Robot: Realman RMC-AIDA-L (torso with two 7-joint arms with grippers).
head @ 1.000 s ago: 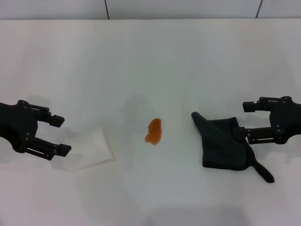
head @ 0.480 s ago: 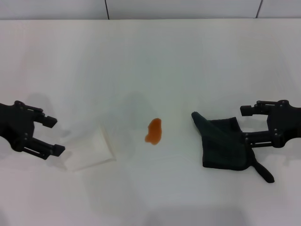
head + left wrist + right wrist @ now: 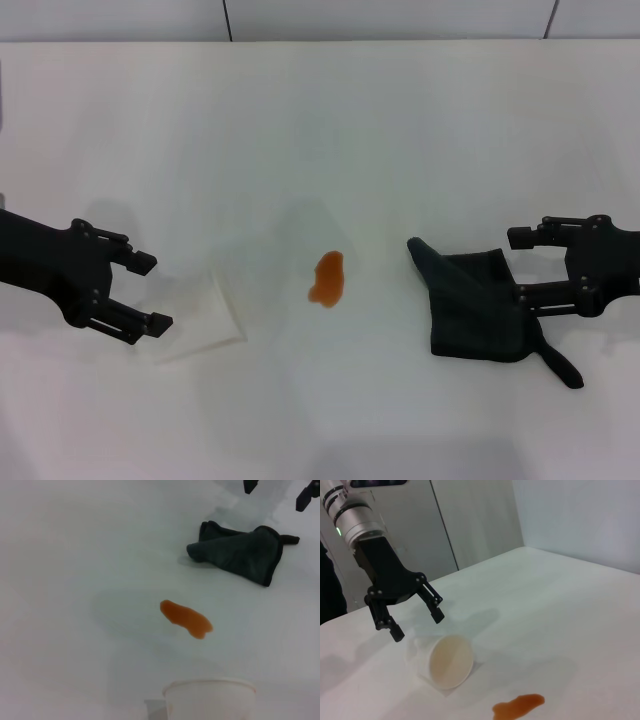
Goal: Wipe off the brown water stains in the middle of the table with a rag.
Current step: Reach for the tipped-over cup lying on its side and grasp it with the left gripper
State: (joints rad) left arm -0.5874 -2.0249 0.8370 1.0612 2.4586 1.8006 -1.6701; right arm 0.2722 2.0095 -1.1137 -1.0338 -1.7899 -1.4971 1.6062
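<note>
Head view: white bench (image 3: 320,120) with the orange-brown stain (image 3: 327,279) near its middle. Dark rag (image 3: 475,305) lies flat on the bench to the robot's right of the stain, well apart from it, thin tail strip pointing away from the stain toward the near edge. Right gripper (image 3: 521,265) sits at the rag's far-from-stain edge, fingers spread wide open, one finger over the rag's edge, nothing held. Left gripper (image 3: 152,293) on the other side of the stain, open wide, empty, fingertips just beside a white paper cup (image 3: 193,318) lying on its side. Left wrist view: stain (image 3: 186,618) glossy and oblong in the centre, rag (image 3: 240,552) bunched beyond it, two dark fingertips (image 3: 249,486) of the other arm above the rag, cup rim (image 3: 209,687) nearest the camera. Right wrist view: stain (image 3: 518,704) close to the camera, tipped cup (image 3: 445,661) past it with its pale beige inside facing the camera, left gripper (image 3: 417,623) hanging just above and behind the cup, fingers apart, holding nothing.
</note>
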